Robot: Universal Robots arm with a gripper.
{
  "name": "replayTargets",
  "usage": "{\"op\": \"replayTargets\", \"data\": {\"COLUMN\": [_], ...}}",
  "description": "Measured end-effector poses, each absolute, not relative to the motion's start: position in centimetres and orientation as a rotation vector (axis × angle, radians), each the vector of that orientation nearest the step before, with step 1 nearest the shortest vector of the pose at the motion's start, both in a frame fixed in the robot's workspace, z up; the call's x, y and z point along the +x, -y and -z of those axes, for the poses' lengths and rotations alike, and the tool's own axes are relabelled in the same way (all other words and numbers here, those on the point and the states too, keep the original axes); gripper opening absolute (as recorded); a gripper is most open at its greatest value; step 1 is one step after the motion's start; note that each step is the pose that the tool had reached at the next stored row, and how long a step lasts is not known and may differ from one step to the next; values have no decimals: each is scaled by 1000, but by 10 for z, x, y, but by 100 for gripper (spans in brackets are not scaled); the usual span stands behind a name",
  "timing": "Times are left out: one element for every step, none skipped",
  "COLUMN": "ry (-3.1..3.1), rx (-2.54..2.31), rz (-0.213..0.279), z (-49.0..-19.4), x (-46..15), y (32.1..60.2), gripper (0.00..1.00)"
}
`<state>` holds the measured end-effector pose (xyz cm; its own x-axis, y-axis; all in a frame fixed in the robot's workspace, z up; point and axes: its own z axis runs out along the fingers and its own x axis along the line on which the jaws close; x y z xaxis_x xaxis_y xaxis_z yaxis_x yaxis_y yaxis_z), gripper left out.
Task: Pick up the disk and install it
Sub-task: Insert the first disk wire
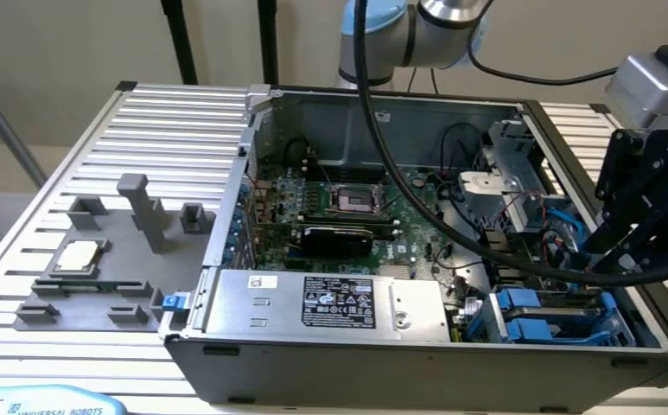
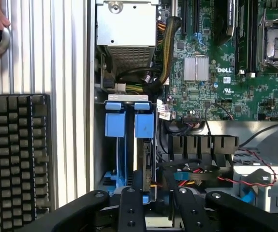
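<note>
Apparently near the end: the disk (image 2: pixel 146 166) stands edge-up in the blue drive bay (image 1: pixel 564 324), directly ahead of the gripper (image 2: pixel 153 193), whose fingers (image 2: pixel 132 205) sit half-open astride its rear edge; final seating can't be confirmed.

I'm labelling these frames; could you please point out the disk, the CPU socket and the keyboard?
disk (image 2: pixel 144 126): wrist view, blue carrier tab.
CPU socket (image 1: pixel 350 201): exterior view, socket centre.
keyboard (image 2: pixel 13 150): wrist view, key field.
</note>
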<state>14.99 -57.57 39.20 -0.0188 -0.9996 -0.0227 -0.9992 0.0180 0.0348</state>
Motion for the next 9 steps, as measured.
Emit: {"op": "replayTargets", "data": {"ry": [2235, 2235, 2235, 2235, 2235, 2235, 2235, 2235, 2235], "rx": [2195, 2195, 2195, 2195, 2195, 2195, 2195, 2195, 2195], "rz": [64, 64, 64, 64, 64, 64, 64, 64, 64], "z": [-393, -392, -393, -393, -392, -392, -392, -391, -390], "x": [150, 150, 149, 149, 148, 147, 147, 146, 146], "y": [576, 575, 575, 574, 573, 572, 571, 569, 568], "gripper": [31, 31, 31, 31, 31, 31, 31, 31, 31]}}
